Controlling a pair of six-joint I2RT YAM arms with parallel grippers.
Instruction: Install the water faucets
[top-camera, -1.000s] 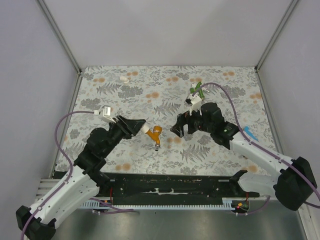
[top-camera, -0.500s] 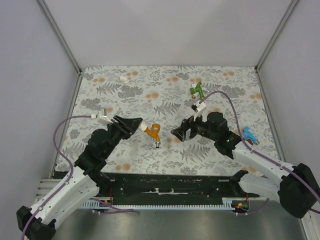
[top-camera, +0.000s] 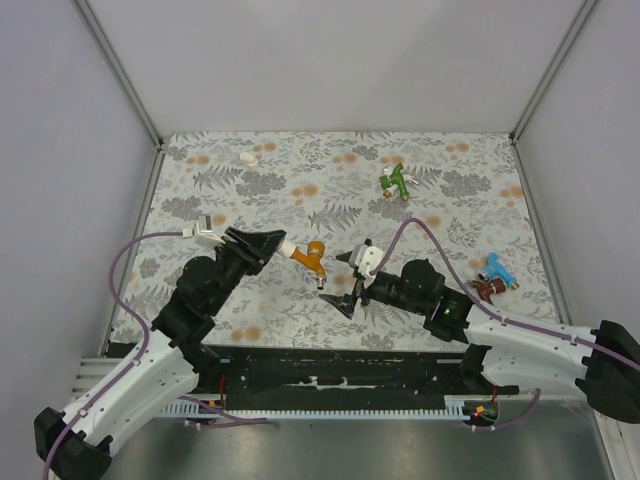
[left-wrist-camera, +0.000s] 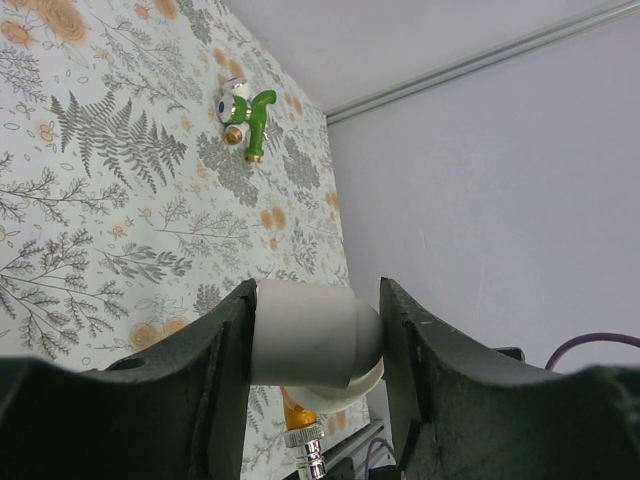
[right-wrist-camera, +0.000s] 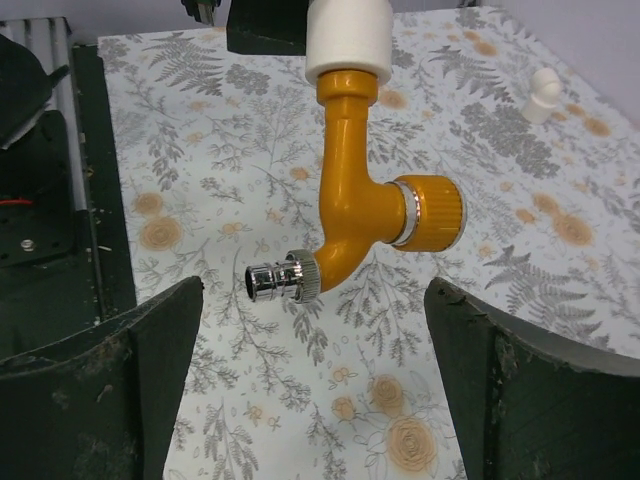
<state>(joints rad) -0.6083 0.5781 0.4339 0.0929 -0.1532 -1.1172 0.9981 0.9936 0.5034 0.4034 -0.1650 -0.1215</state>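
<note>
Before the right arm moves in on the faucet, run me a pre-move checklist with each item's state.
1. Left gripper clamped on the white cylindrical piece capping the orange plastic faucet: ok.
2. Right gripper open wide: ok.
3. Orange faucet centred ahead of the right gripper's open jaws, untouched: ok.
4. Chrome nozzle unobstructed: ok.
5. Green faucet, blue faucet and dark red faucet lying away from the approach path: ok.
6. White piece fully seated on the orange faucet: cannot tell.
</note>
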